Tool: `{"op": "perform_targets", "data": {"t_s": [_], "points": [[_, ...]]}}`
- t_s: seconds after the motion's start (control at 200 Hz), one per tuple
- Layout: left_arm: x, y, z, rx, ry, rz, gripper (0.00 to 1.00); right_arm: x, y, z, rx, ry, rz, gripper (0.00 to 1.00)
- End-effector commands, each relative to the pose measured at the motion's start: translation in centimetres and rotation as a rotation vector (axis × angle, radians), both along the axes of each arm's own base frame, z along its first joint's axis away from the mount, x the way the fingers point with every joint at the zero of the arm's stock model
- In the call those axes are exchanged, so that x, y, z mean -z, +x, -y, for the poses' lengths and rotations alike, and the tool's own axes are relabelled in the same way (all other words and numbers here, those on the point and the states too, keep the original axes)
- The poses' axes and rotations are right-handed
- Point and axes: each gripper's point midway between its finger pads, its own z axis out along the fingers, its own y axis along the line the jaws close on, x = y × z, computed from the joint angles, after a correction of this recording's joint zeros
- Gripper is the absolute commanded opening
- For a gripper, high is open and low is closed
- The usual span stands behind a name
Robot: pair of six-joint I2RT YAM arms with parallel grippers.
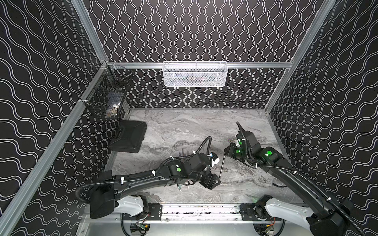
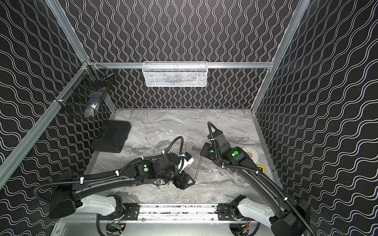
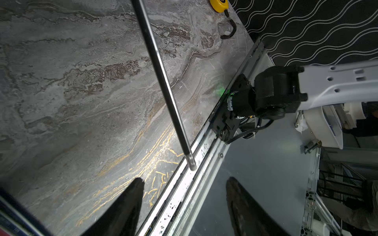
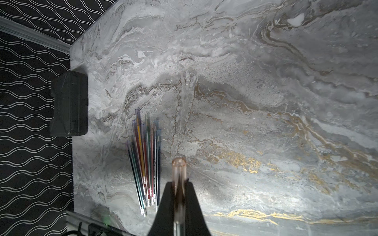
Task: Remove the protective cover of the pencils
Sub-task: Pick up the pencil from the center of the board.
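Right wrist view: right gripper [image 4: 179, 183] clamped on one pencil [image 4: 179, 169]; other pencils [image 4: 145, 163] lie bundled on the worktop [image 4: 266, 102] off to its side. Empty left gripper [image 3: 185, 179] stands partly open near that pencil's far end.

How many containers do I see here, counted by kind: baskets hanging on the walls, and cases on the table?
Hanging baskets: 2, white mesh basket and black wire basket
Cases on the table: 1, black case
Total: 3
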Motion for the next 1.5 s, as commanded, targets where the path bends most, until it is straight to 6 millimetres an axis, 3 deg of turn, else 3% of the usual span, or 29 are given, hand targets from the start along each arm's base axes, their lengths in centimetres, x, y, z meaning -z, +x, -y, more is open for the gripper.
{"op": "perform_targets", "data": {"t_s": [0.0,0.265,0.57,0.971,0.991,1.046,1.176,1.356,1.496], "points": [[-0.8,1.8,1.2,-0.076,-0.042,0.036,0.6,-0.5,-0.4,-0.7,0.033,0.112,-0.009,0.05],[-1.4,2.7,2.4,-0.093,-0.077,0.052,0.56,-0.7,-1.1,-0.3,0.071,0.168,-0.012,0.05],[-0.5,2.4,2.7,-0.094,-0.093,0.025,0.48,-0.8,-1.5,-0.4,0.086,0.21,-0.023,0.05],[-0.7,2.2,3.4,-0.06,-0.1,0.019,0.04,-0.9,-1.8,-0.2,0.086,0.216,-0.02,0.06],[-0.7,2.2,3.4,-0.058,-0.099,0.022,0.0,-0.9,-1.9,-0.2,0.085,0.214,-0.019,0.06],[-0.9,2.3,3.3,-0.057,-0.088,0.033,0.0,-0.9,-1.9,-0.1,0.083,0.205,-0.015,0.12],[-1.2,2.5,2.3,-0.057,-0.054,0.071,0.0,-1.2,-2.0,1.1,0.088,0.137,0.006,0.4],[-1.3,2.0,0.4,-0.027,0.013,0.117,0.0,-2.2,-3.1,2.7,0.086,0.085,0.045,0.46],[-3.4,1.2,-2.6,0.007,0.071,0.188,0.0,-2.9,-4.8,1.8,-0.03,0.155,0.096,0.44]]}}
